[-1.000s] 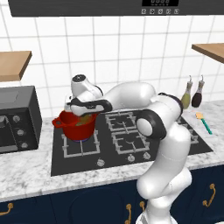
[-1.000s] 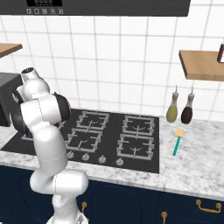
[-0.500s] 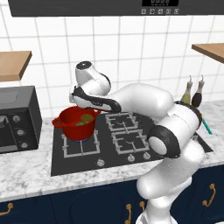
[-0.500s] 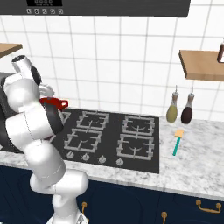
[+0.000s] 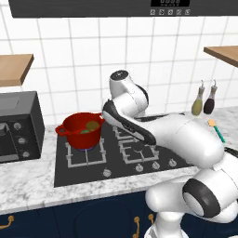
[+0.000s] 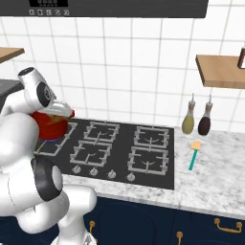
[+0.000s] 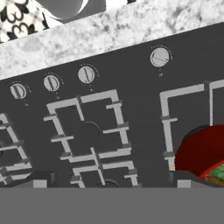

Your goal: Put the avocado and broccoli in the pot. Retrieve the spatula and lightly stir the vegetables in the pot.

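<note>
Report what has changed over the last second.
The arm has swung from over the pot toward the right, its pincer open above the hob. Pot, both vegetables inside it, spatula and bottles stayed put.

Glossy red pot (image 5: 81,132), probably enamel; speckled stone counter (image 5: 28,183)

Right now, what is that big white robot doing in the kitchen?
It is cooking. Two small vegetables, one bright green and one olive-yellow, already sit in the round red pot on the black stove. Its open hand is empty. The teal-handled spatula with the orange head lies untouched on the marble counter beside two glass bottles.
</note>
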Controlling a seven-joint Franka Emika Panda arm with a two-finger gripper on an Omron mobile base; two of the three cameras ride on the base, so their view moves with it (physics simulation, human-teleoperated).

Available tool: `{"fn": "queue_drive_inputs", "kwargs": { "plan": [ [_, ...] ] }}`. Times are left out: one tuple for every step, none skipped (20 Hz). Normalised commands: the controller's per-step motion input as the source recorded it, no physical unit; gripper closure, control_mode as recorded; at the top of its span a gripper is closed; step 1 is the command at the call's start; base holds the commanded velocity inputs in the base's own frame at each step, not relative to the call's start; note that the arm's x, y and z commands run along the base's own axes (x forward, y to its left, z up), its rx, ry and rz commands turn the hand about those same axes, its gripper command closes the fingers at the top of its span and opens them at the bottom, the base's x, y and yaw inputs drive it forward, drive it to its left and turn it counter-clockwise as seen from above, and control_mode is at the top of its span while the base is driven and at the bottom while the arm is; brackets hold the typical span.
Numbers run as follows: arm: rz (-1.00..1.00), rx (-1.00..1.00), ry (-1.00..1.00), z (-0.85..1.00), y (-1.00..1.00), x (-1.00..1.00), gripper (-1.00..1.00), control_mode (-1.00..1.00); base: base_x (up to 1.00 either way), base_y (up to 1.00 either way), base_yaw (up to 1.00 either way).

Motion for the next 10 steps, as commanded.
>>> {"fn": "queue_drive_inputs", "kwargs": {
  "plan": [
    [0.00,-0.24,0.02,0.04,-1.00,-0.64,-1.00,-1.00,0.00,0.00,0.00],
    [0.00,-0.24,0.04,0.03,-1.00,-0.61,-1.00,-1.00,0.00,0.00,0.00],
    [0.00,-0.24,0.03,0.05,-1.00,-0.66,-1.00,-1.00,0.00,0.00,0.00],
    [0.00,-0.24,0.02,0.05,-1.00,-0.67,-1.00,-1.00,0.00,0.00,0.00],
    [0.00,-0.23,0.01,0.03,-1.00,-0.69,-1.00,-1.00,0.00,0.00,0.00],
    [0.00,-0.23,0.01,0.02,-1.00,-0.61,-1.00,-1.00,0.00,0.00,0.00],
    [0.00,-0.19,0.00,0.01,-1.00,-0.60,-1.00,-1.00,0.00,0.00,0.00],
    [0.00,-0.13,0.00,0.05,-1.00,-0.61,-1.00,-1.00,0.00,0.00,0.00],
    [0.00,-0.03,0.00,0.10,-1.00,-0.59,-1.00,-1.00,0.00,0.00,0.00],
    [0.00,0.00,0.00,0.13,-1.00,-0.58,-1.00,-1.00,0.00,0.00,0.00]
  ]
}}
